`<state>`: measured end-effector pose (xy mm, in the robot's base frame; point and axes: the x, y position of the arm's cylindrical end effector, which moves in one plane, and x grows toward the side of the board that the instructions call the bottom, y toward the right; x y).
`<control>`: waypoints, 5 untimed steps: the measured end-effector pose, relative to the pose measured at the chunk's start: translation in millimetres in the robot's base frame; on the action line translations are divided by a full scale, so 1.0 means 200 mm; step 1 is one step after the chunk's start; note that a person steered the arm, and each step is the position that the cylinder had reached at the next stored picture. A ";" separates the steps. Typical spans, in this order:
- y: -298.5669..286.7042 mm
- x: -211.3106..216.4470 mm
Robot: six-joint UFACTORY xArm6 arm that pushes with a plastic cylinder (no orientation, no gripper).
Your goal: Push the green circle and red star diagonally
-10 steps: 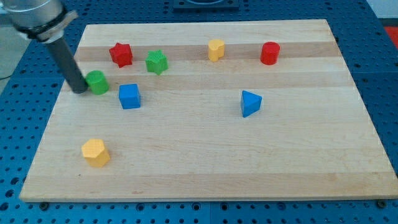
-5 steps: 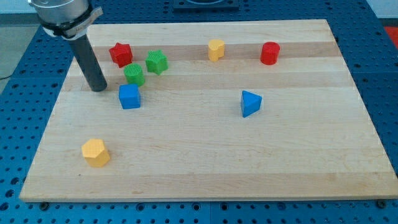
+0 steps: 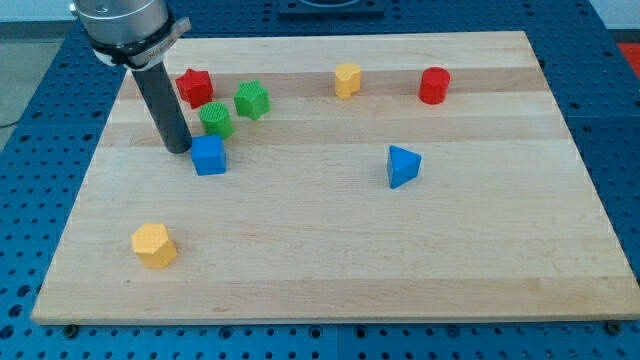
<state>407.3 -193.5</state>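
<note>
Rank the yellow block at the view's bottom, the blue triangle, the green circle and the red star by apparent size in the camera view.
1. Yellow block, though it sits nearest the camera.
2. Blue triangle.
3. Green circle and red star: too alike to rank.

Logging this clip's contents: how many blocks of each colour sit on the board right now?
Red: 2, the red star and the red cylinder.
Green: 2, the green circle and the green star.
Blue: 2, the blue cube and the blue triangle.
Yellow: 2, the yellow hexagon and the small yellow block.
Total: 8.
</note>
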 end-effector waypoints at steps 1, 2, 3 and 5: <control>0.00 0.00; 0.00 0.00; 0.04 -0.08; -0.04 -0.39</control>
